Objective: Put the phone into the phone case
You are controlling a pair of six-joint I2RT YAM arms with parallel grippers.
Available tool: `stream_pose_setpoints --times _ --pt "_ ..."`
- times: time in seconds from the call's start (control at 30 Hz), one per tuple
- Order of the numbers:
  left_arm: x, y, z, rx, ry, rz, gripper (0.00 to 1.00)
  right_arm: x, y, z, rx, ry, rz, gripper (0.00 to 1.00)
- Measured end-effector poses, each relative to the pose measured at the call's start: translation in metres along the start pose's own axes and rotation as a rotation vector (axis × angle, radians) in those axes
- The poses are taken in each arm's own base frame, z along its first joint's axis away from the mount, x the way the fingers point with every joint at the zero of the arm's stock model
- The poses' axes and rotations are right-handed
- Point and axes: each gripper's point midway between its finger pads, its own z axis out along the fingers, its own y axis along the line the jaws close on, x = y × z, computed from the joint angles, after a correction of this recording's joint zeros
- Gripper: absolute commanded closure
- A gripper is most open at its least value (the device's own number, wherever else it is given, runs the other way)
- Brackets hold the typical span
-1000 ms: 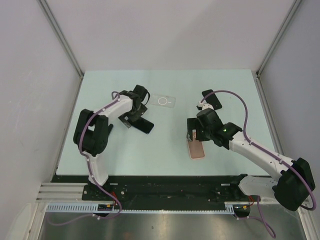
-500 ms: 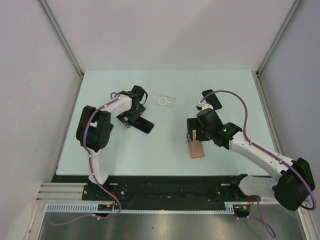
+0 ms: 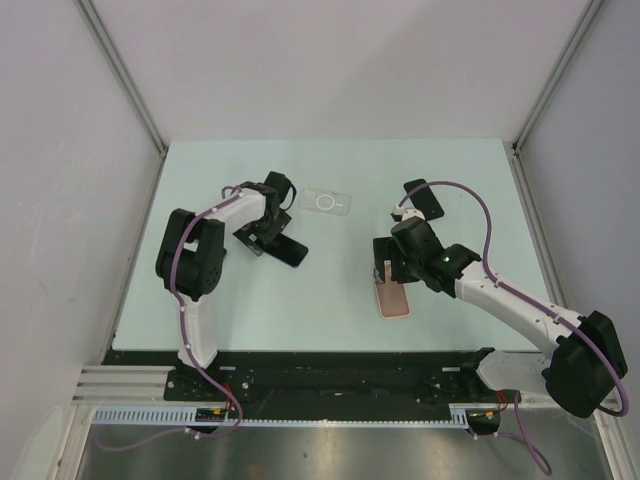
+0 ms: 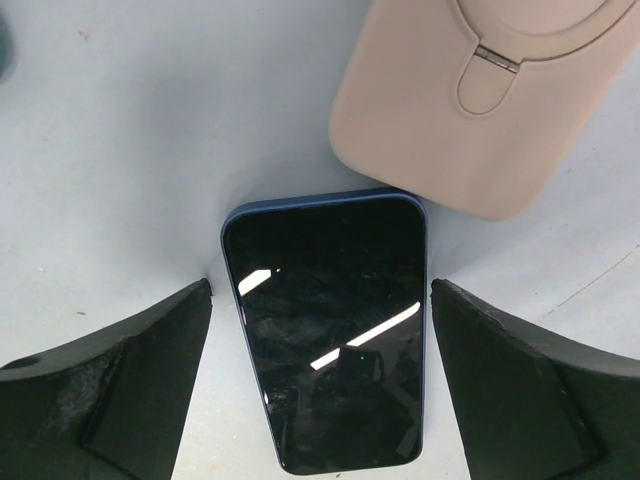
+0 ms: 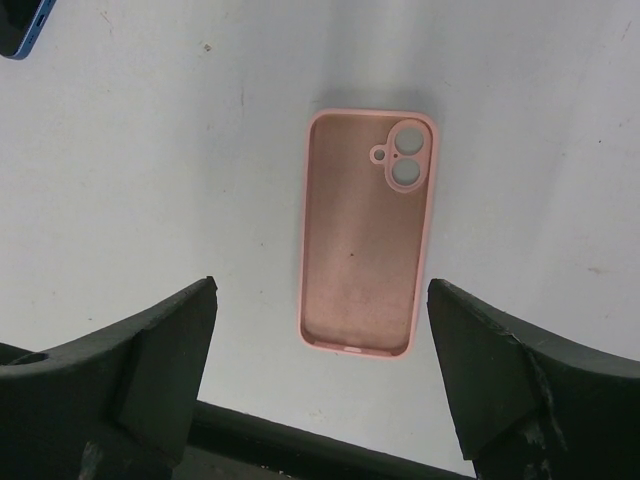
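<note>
A dark phone with a blue edge lies screen up on the table, between the open fingers of my left gripper. In the top view the phone lies just below my left gripper. A pink phone case lies open side up, camera holes at its far end. My right gripper hovers over it, open and empty. In the top view the pink case lies right below my right gripper.
A second, beige case with a ring stand lies back up just beyond the phone; in the top view it looks pale. The phone's corner shows at the right wrist view's top left. The table's black front edge is near the pink case.
Both arms have shifted only slightly. The phone and both cases have not moved.
</note>
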Motion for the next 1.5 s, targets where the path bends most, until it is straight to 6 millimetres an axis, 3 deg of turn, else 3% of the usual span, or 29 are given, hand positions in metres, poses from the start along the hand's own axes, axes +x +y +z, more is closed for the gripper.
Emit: stream_pose_setpoints --times 0.6,0.77,0.97,1.03,1.23,1.5 --pt "0.005 0.011 -0.001 -0.067 0.029 -0.022 0.33 -0.001 -0.005 0.004 -0.016 0.012 0.08 0.11" --pt "0.015 0.025 -0.009 -0.053 0.058 0.06 0.32 0.001 0.018 0.013 -0.148 0.043 0.117 0.12" --pt "0.044 0.04 -0.028 0.061 0.125 0.207 0.32 0.001 0.054 0.04 -0.308 0.096 0.162 0.22" --pt "0.056 0.041 -0.036 0.117 0.152 0.263 0.33 0.006 0.063 0.051 -0.353 0.127 0.175 0.26" --pt "0.083 0.039 -0.051 0.262 0.212 0.35 0.37 0.025 0.083 0.081 -0.432 0.214 0.214 0.29" --pt "0.098 0.033 -0.056 0.363 0.259 0.388 0.37 0.036 0.112 0.102 -0.539 0.245 0.223 0.41"
